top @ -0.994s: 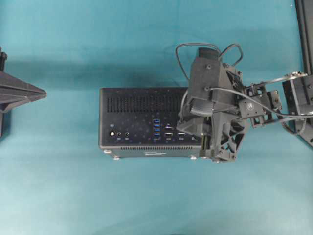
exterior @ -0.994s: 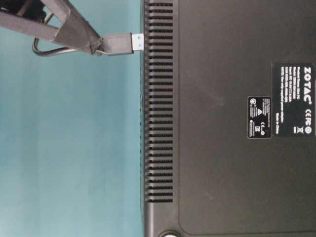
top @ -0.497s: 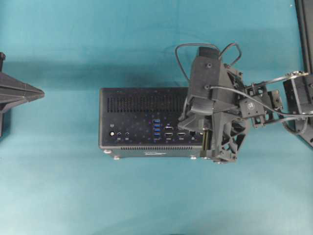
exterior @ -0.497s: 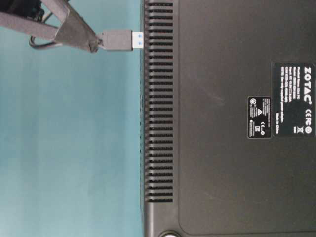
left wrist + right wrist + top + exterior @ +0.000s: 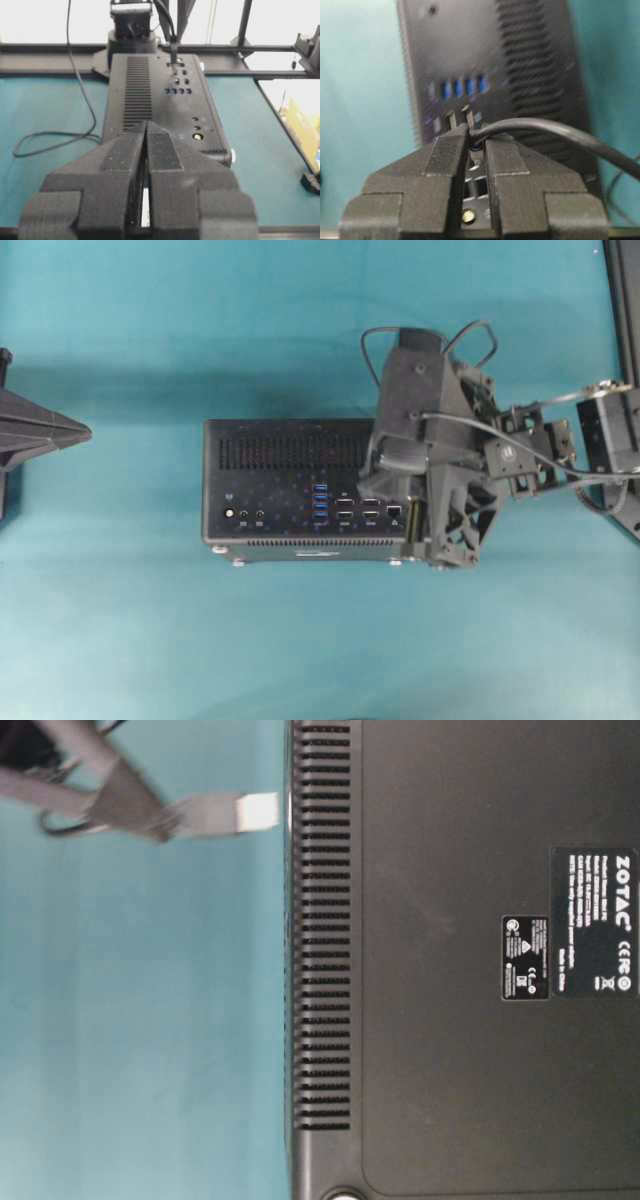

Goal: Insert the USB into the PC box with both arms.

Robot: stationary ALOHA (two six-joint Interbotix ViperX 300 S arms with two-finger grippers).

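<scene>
Only table-level shows the USB (image 5: pixel 215 815), clenched in the right gripper (image 5: pixel 476 142), off the PC box (image 5: pixel 450 960).

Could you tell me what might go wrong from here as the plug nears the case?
The USB plug, held in the right claw, sits opposite the PC box vent edge in the table-level view, so it might hit the slots. The left claw is shut and clear of the box, which could slide when pushed.

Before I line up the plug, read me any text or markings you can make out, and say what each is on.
"ZOTAC": white brand name on the label on the PC box.
Certification marks (CE, FC, crossed-out bin) beneath it: recognisable; the fine print is too small.
Smaller sticker: unreadable.
Port markings in the overhead view: too small.
</scene>
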